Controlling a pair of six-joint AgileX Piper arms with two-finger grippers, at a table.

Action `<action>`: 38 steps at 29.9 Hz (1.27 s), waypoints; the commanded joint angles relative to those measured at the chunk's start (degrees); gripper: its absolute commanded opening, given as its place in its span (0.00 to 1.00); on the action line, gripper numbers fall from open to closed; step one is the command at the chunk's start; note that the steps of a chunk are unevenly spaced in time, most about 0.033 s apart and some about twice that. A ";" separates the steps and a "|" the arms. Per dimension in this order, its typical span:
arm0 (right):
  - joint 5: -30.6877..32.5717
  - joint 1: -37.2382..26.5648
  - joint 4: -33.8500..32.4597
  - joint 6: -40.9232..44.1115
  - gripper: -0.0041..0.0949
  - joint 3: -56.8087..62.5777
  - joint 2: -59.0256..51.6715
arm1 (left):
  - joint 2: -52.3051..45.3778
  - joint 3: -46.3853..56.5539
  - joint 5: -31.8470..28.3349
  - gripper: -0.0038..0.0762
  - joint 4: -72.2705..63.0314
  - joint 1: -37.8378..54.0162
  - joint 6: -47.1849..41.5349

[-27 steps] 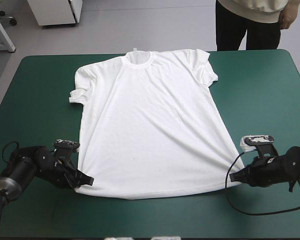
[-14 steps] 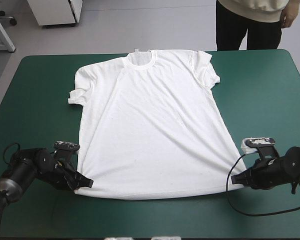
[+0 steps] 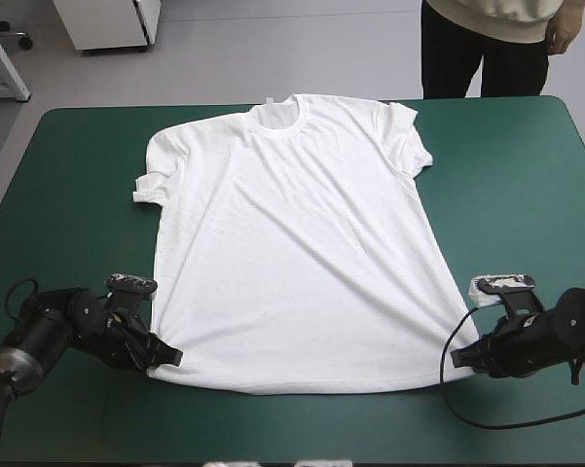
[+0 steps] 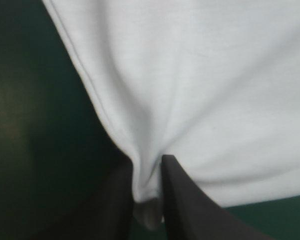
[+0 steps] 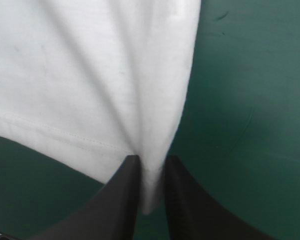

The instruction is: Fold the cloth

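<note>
The white T-shirt (image 3: 292, 243) lies spread flat on the teal-green table, collar toward the far edge and hem toward the near edge. At the hem's left corner my left gripper (image 3: 164, 358) is starting to open on the T-shirt, the cloth (image 4: 189, 90) still between its black fingers (image 4: 179, 200). My right gripper (image 3: 459, 358) is starting to open at the hem's right corner, and the fabric (image 5: 90, 75) fans out ahead of its fingers (image 5: 187, 205) in stretched folds.
Bare teal-green cover (image 3: 68, 195) runs along both sides of the shirt and in a strip near the front edge (image 3: 302, 428). A person (image 3: 487, 39) stands just beyond the far right edge, not over the table.
The right gripper has drawn the hem slightly toward the near edge, and the left one has not moved. The shirt lies flatter, with its collar a bit farther from the far edge.
</note>
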 commanded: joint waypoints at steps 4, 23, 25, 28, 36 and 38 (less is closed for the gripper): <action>-0.87 0.11 1.94 -0.22 0.50 -1.49 -0.83 | -1.07 -1.08 0.33 0.47 -1.18 -0.06 0.62; -9.24 0.11 5.14 -1.55 0.49 -24.26 5.36 | 9.15 -28.11 -9.77 0.58 1.85 5.01 -13.72; -9.34 0.11 7.41 -3.28 0.49 -26.12 7.04 | 13.44 -32.03 -8.81 0.58 -1.09 6.72 -12.09; -9.42 0.11 10.31 -4.86 0.48 -27.57 9.01 | 18.80 -35.98 -8.77 0.58 -2.98 7.43 -11.51; -9.20 0.11 11.68 -6.87 0.42 -27.93 10.94 | 28.41 -39.46 -12.04 0.58 -3.10 7.43 -9.67; -9.20 0.11 11.68 -6.95 0.42 -27.93 10.94 | 30.17 -39.46 -13.02 0.58 -3.24 7.43 -9.67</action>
